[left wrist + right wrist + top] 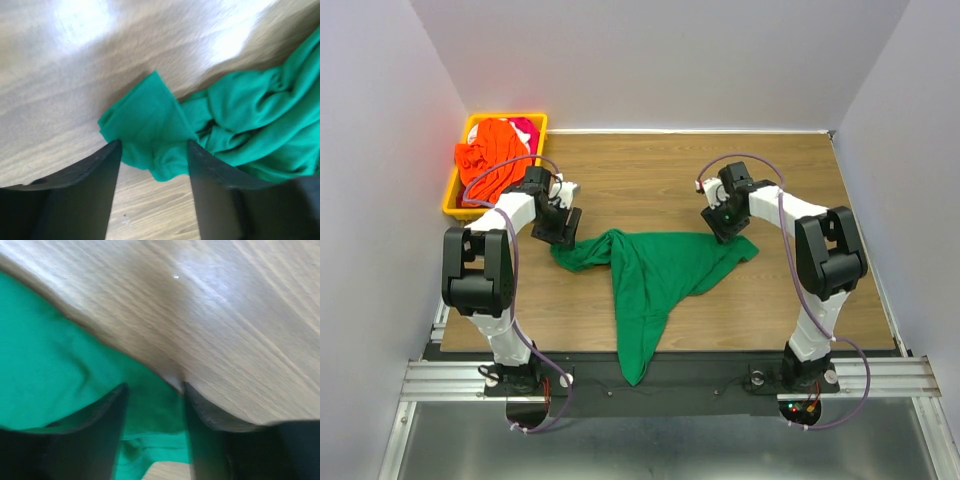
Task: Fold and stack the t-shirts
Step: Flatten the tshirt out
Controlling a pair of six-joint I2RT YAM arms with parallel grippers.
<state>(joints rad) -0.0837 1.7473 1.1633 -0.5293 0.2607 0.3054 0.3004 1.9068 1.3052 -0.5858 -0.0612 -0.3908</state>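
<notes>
A dark green t-shirt [655, 265] lies crumpled across the middle of the table, with one end hanging over the near edge. My left gripper [558, 232] hovers at its left end. In the left wrist view the left gripper [154, 150] stands open, a folded green corner [145, 127] lying between the fingertips without being pinched. My right gripper [726, 222] is at the shirt's right end. Seen from the right wrist, that gripper [154, 392] is open astride the green cloth's edge [150, 390]. An orange t-shirt [488, 160] and a red-pink one [527, 127] lie bunched in the bin.
A yellow-orange plastic bin [453, 200] sits at the table's back left, close behind my left arm. White walls enclose the table on three sides. Bare wood [640, 175] shows behind the green shirt.
</notes>
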